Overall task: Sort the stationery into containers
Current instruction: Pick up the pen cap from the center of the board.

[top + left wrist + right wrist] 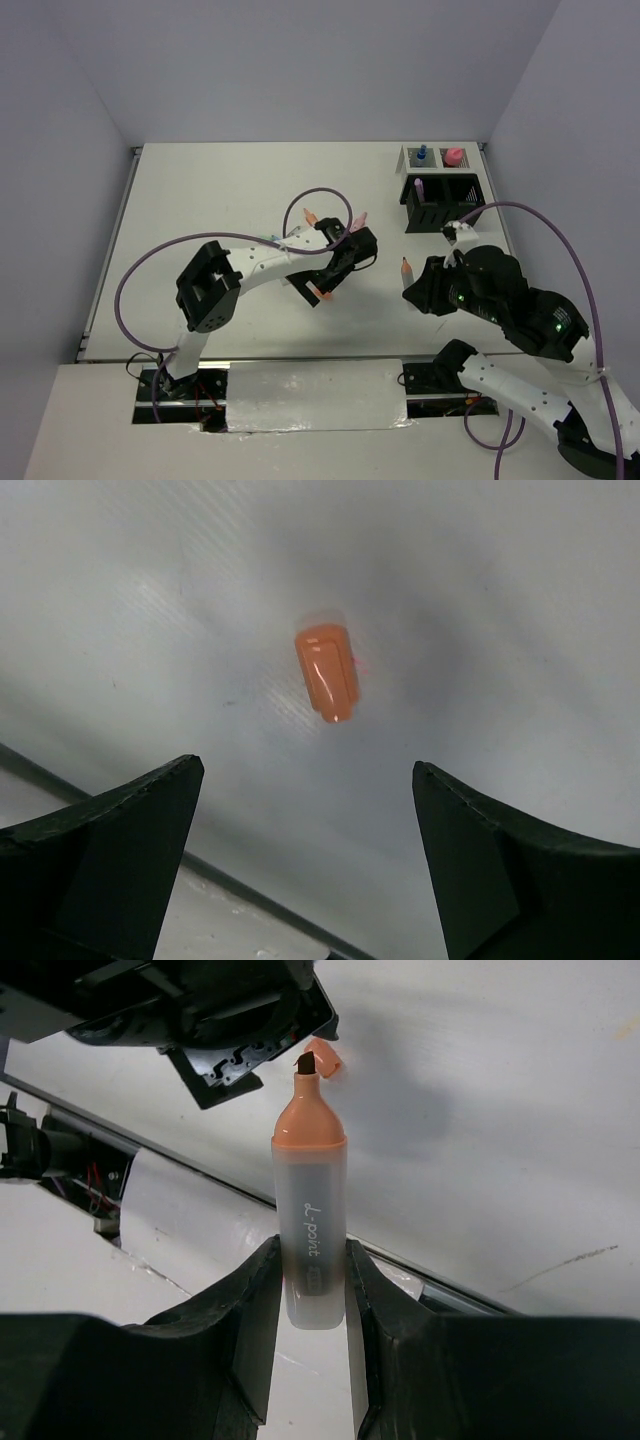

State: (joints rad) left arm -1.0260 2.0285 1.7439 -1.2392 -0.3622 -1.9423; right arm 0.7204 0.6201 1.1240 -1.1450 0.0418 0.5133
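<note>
At mid-table, the left gripper [307,770] hangs spread wide, the small orange plastic cap [327,672] lying dead ahead, long axis roughly parallel to its jaws' inner faces. Just right, the right gripper [312,1260] clamps the uncapped frosted orange highlighter [310,1200].

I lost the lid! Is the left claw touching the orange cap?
Apart. Left wrist view: the orange cap lies alone, well clear of the open left claw.

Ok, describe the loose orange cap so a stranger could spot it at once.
Start at the middle of the white table, under the open left hand. The cap lies there on the bare surface: a stubby orange piece, much shorter than the orange highlighter gripped in the right hand.
</note>
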